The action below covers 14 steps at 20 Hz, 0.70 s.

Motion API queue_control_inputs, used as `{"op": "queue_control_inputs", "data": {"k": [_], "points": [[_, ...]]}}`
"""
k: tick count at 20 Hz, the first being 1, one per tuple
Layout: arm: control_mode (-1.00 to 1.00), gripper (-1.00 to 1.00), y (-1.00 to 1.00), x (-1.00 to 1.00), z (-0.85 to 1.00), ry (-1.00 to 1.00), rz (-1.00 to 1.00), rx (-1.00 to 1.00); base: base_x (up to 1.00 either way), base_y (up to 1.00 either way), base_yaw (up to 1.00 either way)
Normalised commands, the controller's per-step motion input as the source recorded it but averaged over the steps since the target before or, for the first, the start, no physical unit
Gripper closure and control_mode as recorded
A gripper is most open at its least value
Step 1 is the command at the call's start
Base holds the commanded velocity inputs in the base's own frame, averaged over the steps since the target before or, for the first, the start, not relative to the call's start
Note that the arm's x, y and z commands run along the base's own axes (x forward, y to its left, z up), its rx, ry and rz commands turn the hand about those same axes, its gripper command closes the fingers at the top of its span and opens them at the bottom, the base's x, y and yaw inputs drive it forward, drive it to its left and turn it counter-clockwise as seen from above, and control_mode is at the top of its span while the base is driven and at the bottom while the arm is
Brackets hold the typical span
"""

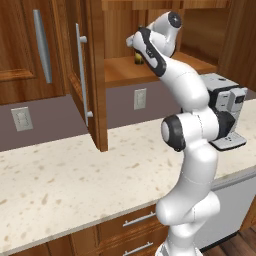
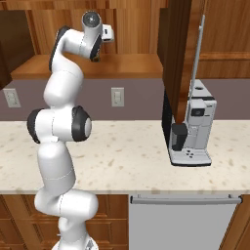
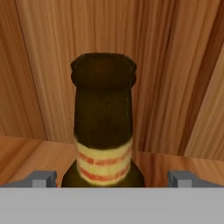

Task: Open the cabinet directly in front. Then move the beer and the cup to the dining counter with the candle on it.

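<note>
Dark brown glass up close: I've got the beer (image 3: pixel 103 127) standing upright on the cabinet (image 1: pixel 127 70) shelf, its neck between my gripper (image 3: pixel 112 178) fingertips (image 3: pixel 41 178), jaws spread wide either side and not touching it. The neck label is pale with red-orange stripes, and I can't make out any lettering on it. The cabinet door (image 1: pixel 85 75) hangs open above the speckled stone counter (image 1: pixel 75 180).
</note>
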Motion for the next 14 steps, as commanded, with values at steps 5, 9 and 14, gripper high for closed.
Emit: {"op": "queue_control_inputs", "data": {"k": [5, 9, 14], "points": [[-1.00, 1.00, 0.01, 0.08, 0.00, 0.01, 0.00, 0.00, 0.00, 0.00, 0.00], [-1.00, 1.00, 0.00, 0.00, 0.00, 0.00, 0.00, 0.00, 0.00, 0.00, 0.00], [-1.00, 1.00, 0.00, 0.00, 0.10, -0.10, 0.00, 0.00, 0.00, 0.00, 0.00]]}}
